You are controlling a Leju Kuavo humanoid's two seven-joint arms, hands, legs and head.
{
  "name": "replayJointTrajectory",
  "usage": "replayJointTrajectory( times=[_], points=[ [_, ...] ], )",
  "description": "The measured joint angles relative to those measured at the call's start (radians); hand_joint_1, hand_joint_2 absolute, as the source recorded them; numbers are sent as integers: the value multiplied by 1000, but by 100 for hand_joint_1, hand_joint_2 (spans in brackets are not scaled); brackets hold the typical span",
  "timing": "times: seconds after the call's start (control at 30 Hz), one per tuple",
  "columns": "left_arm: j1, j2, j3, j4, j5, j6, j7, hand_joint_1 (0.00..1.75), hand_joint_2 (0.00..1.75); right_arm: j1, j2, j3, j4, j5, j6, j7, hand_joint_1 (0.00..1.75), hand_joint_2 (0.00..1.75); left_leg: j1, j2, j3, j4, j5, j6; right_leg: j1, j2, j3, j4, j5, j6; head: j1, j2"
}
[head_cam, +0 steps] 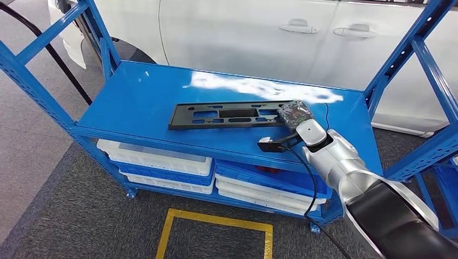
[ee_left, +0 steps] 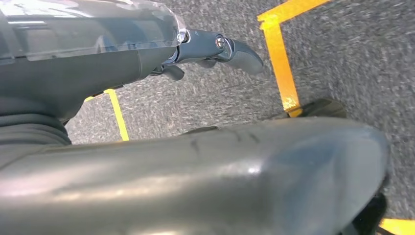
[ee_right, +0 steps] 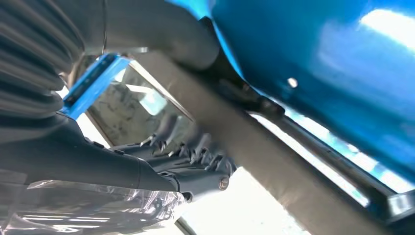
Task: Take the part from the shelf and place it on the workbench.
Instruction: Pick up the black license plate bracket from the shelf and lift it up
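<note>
Part [head_cam: 227,115], a flat black panel, lies on the blue shelf [head_cam: 140,97], right hand [head_cam: 296,114] at its end.

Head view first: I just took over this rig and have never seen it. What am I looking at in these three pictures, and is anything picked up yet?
The head view looks down from the robot's head. Its silver right arm reaches to a blue shelf, and the right hand rests at one end of a long black part lying flat on the top level. The part is still on the shelf; whether the fingers have closed on it cannot be told. White and blue trays sit below, and a white car stands behind.

The right wrist view looks from behind that hand, very close, at the part and shelf.

The left wrist view looks at the floor: the left hand hangs holding nothing, above grey carpet with yellow tape.
</note>
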Motion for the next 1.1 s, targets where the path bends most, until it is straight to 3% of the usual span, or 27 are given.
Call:
replayJointTrajectory(
  times=[0.07,0.13,0.23,0.3,0.33,0.4,0.43,0.47,0.5,0.53,0.57,0.63,0.67,0.73,0.8,0.87,0.93,0.97,1.0,1.03,1.1],
  points=[
    [1,-1,0,0,-2,0,1,0,0,-1,-3,-5,4,-2,-49,-18,175,175,0,-1,0,8,-5,-4,-1,-1,60,-126,69,-2,0,0],
    [0,-2,0,0,-3,1,0,0,0,-4,-5,-14,5,-3,-99,-35,175,175,-4,-2,-4,19,-12,-13,1,-2,112,-233,107,-9,0,0],
    [-1,-2,0,0,-2,3,-3,0,0,-4,-6,-24,7,-2,-145,-52,175,175,-7,-2,-7,23,-15,-27,4,0,120,-254,108,-26,0,0],
    [-2,-2,0,0,0,5,-4,0,0,-5,-5,-31,8,-1,-161,-66,175,175,-5,-2,-15,44,-32,-39,1,-1,122,-259,112,-37,0,0],
    [-2,-2,0,0,2,5,-4,0,0,-6,-5,-35,8,0,-166,-72,175,175,-3,-2,-32,84,-57,-45,-1,-2,122,-262,113,-42,0,0],
    [-2,-2,0,0,4,6,-4,0,0,-7,-4,-41,8,1,-172,-83,175,175,1,-2,-90,215,-124,-56,-1,-3,122,-262,114,-47,0,0],
    [-1,-2,0,0,5,6,-4,0,0,-6,-4,-44,9,0,-174,-87,175,175,3,-2,-119,279,-148,-59,0,-2,122,-262,114,-47,0,0],
    [0,-2,0,0,5,6,-4,0,0,-5,-4,-46,9,-4,-176,-94,175,175,5,-2,-134,312,-154,-60,0,-2,122,-262,114,-47,0,0],
    [0,-2,0,0,6,6,-4,0,0,-5,-4,-50,10,-16,-179,-105,175,175,5,-2,-132,307,-142,-60,0,-1,122,-262,114,-47,0,0],
    [0,-2,0,0,6,6,-4,0,0,-5,-4,-58,10,-35,-182,-120,175,175,6,-2,-110,262,-113,-58,0,0,123,-261,113,-47,0,0],
    [0,-2,0,0,6,6,-4,0,0,-5,-4,-68,10,-57,-185,-136,175,175,6,-2,-75,191,-76,-54,0,1,124,-261,113,-45,0,0],
    [-2,-2,0,0,7,7,-5,0,0,-5,-3,-92,10,-99,-189,-164,175,175,2,-3,-13,63,-31,-43,2,3,124,-261,113,-38,0,0],
    [-2,-2,0,0,7,7,-5,0,0,-4,-2,-102,10,-122,-189,-180,175,175,-1,-3,1,31,-24,-38,3,3,123,-262,114,-32,0,0],
    [-1,-2,0,0,7,8,-5,0,0,0,1,-134,6,-212,-187,-254,175,175,-4,-5,1,20,-24,-27,4,4,121,-265,117,-20,0,0],
    [0,-2,0,0,8,10,-5,0,0,4,9,-196,-13,-363,-161,-388,175,175,-1,-4,4,10,-16,-15,2,3,114,-254,106,-10,0,0],
    [0,-2,0,0,9,11,-6,0,0,9,25,-268,-54,-514,-100,-513,175,175,2,-2,6,1,-10,-4,1,2,79,-175,56,-5,0,0],
    [1,-2,0,0,10,12,-8,0,0,24,40,-318,-113,-615,-37,-565,175,175,0,-2,6,1,-10,-1,2,2,17,-43,-3,-3,0,0],
    [2,-2,0,0,10,12,-8,0,0,33,46,-335,-144,-644,-17,-571,175,175,0,-2,6,2,-11,0,1,2,-5,2,-13,-1,0,0],
    [3,-2,0,0,10,12,-8,0,0,41,52,-346,-172,-660,-5,-571,175,175,0,-3,6,4,-13,1,0,1,-12,13,-4,0,0,0],
    [3,-2,0,0,10,12,-8,0,0,45,56,-355,-195,-673,3,-572,175,175,0,-5,6,8,-15,0,-1,0,0,-15,22,0,0,0],
    [4,-2,0,0,10,13,-10,0,0,49,60,-370,-235,-730,36,-592,175,175,-1,-12,5,19,-23,-5,-2,-1,60,-141,88,-4,0,0]
  ],
)
